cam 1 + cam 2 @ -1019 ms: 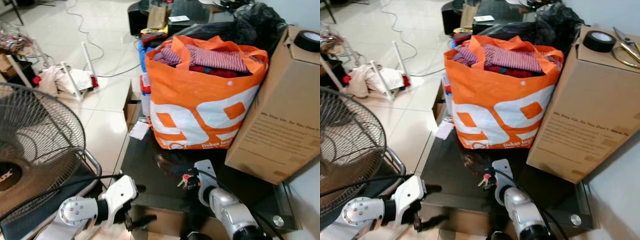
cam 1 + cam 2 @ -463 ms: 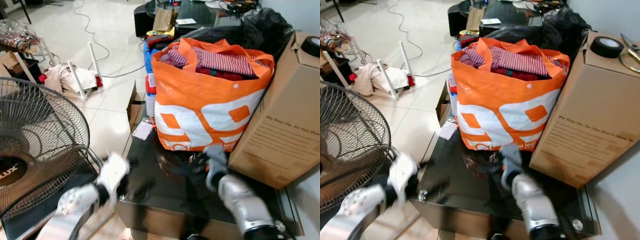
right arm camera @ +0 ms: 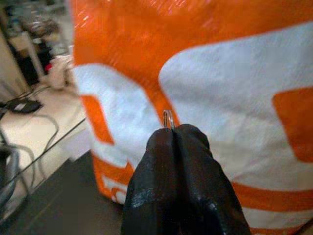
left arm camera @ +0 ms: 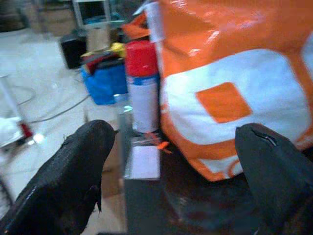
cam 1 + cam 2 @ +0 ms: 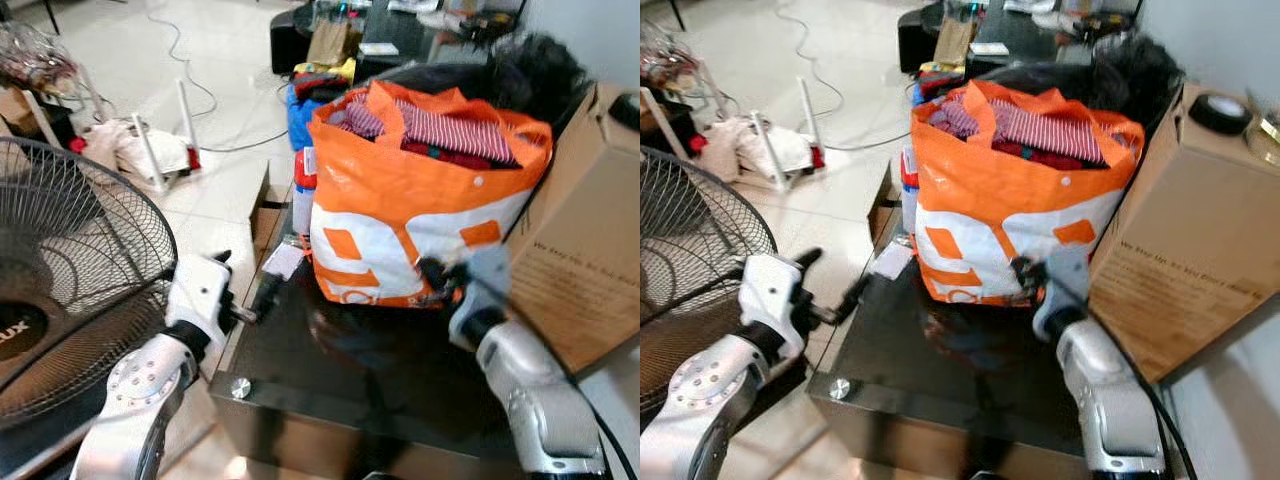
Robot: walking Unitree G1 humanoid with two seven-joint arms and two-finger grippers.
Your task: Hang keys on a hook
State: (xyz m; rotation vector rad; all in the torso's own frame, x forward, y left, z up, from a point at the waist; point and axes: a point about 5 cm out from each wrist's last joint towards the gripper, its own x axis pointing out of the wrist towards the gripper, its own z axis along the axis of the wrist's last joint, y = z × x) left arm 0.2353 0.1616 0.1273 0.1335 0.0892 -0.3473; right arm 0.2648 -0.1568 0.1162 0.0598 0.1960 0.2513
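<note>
- The keys' metal ring (image 3: 168, 119) pokes out just above my pressed-together right fingertips (image 3: 176, 142), at the centre of the right wrist view; the rest of the bunch is hidden, so I cannot tell how it hangs.
- My right gripper (image 5: 437, 274) is clamped on that ring and sits right of centre in the left eye view, up against the lower front of the orange-and-white bag (image 5: 400, 215).
- The bag stands on the dark glass table (image 5: 330, 390) in the middle of the frame, stuffed with striped and red clothes (image 5: 445, 125).
- A brown cardboard box (image 5: 585, 250) leans beside the bag at the right edge, with a roll of black tape (image 5: 1220, 112) on top of it.
- My left gripper (image 5: 243, 290) hovers at the table's left edge, left of centre, with its two black fingers (image 4: 73, 176) spread wide and nothing between them.
- Past those fingers, in the left wrist view, a red-capped spray can (image 4: 143, 90) stands next to the bag, and a white slip of paper (image 4: 144, 161) lies on the table in front of it.
- A wire-caged fan (image 5: 70, 290) fills the lower left of the left eye view.
- On the tiled floor (image 5: 215, 120) at the upper left lie a cable (image 5: 185, 60) and a heap of cloth (image 5: 125, 150).
</note>
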